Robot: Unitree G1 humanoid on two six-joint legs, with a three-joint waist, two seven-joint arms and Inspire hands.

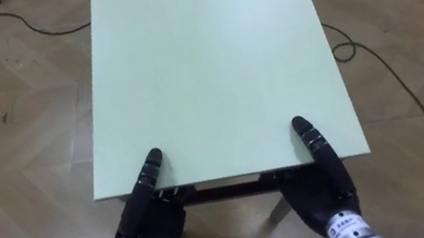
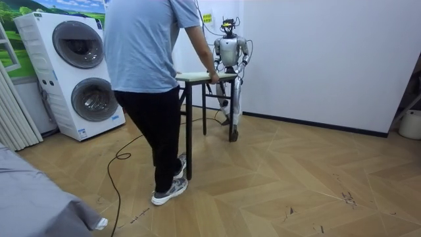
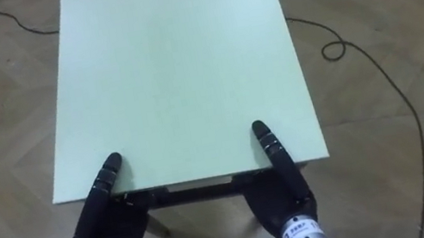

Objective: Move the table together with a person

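Robot and person stand at opposite ends of a pale green tabletop.
The left robot hand and right robot hand sit at its near edge, partly underneath; I cannot tell whether they grip.

One worktop; one left hand and one right hand at its near edge (two in all); one person at its far end; two stacked washing machines beside it.

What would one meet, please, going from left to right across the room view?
First the stacked washing machines → person holding the table's near end → table → white container at the far right edge.
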